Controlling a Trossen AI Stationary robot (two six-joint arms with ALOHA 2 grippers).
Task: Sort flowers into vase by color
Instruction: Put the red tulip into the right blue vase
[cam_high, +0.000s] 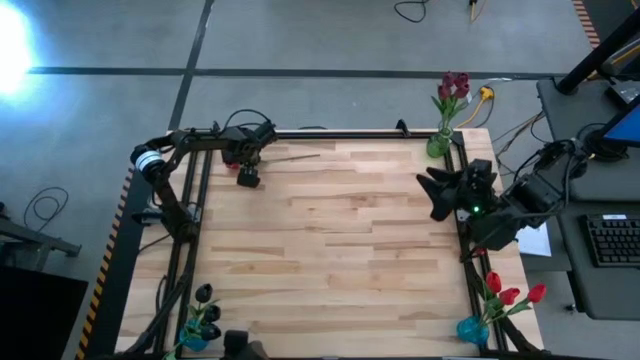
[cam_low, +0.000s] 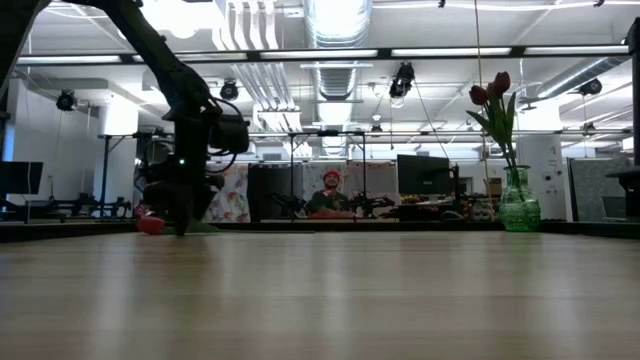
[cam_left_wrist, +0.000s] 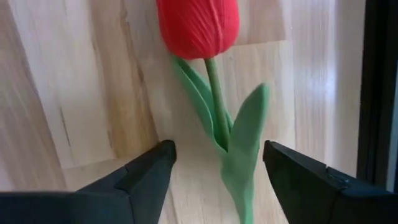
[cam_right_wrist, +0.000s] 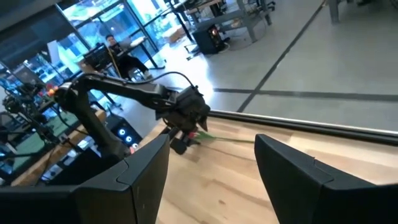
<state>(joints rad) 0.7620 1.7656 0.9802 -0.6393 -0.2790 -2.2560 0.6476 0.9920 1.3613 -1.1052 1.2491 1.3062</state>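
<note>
One red tulip (cam_left_wrist: 198, 25) is lying between the open left claw (cam_left_wrist: 217, 168); three vases are standing at desk (cam_high: 330, 230) corners; right claw (cam_right_wrist: 211, 162) is waiting open.

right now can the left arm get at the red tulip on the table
Probably yes. The left gripper is open right over the red tulip, a finger on either side of its stem, with nothing between them. The right gripper waits across the table, out of the way.
</note>
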